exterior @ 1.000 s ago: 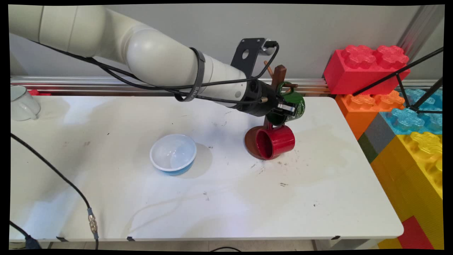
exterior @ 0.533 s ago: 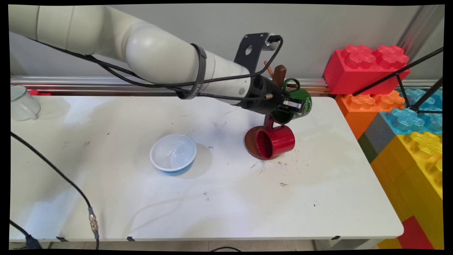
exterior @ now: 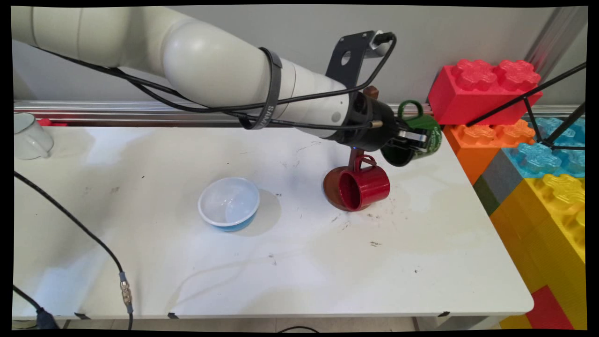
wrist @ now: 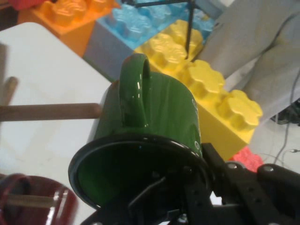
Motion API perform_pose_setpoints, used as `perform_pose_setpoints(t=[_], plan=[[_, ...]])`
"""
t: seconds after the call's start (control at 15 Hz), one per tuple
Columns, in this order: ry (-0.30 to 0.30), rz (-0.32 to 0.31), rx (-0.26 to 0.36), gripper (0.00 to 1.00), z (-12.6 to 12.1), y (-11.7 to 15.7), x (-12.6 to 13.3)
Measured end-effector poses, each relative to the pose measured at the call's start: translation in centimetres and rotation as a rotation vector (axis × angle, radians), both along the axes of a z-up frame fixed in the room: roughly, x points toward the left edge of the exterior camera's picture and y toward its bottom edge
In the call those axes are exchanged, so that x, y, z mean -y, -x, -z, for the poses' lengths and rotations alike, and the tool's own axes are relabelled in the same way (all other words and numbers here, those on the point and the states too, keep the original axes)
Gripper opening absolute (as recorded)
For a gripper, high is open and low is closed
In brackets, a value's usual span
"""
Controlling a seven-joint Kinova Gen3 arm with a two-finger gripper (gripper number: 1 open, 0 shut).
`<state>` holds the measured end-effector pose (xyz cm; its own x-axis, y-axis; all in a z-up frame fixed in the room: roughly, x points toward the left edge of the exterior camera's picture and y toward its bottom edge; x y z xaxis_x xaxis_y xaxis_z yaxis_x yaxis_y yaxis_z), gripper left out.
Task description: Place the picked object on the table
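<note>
1. The gripper (exterior: 414, 139) has its fingers clenched on the rim of the green mug (exterior: 416, 140), 1 finger inside the mouth, 1 outside on the wall.
2. The green mug hangs in the air, tilted, handle up, just clear of the wooden peg (wrist: 51, 111) of the mug tree (exterior: 358, 154).
3. Below the fingers, the red mug (exterior: 365, 188) hangs low on the tree above the bench (exterior: 290, 262).
4. The mug looks glazed, stiff and slippery, likely breakable; the rim grip seems sound.

Green mug (exterior: 414, 140) tilted in the air, handle up.
</note>
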<state>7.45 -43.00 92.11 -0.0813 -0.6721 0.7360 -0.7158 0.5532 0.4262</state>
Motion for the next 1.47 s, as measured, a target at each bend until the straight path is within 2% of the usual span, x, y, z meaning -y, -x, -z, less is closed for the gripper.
perform_pose_setpoints(t=[0.27, 0.53, 1.13, 1.47], plan=[[-0.018, 0.027, -0.017, 0.00, -0.8, 0.7, -1.2], [-0.044, 0.063, 0.005, 0.00, -1.2, 0.2, -2.4], [-0.105, 0.157, 0.100, 0.00, -3.2, -3.3, -4.5], [-0.144, 0.199, 0.188, 0.00, -5.1, -5.8, -5.1]])
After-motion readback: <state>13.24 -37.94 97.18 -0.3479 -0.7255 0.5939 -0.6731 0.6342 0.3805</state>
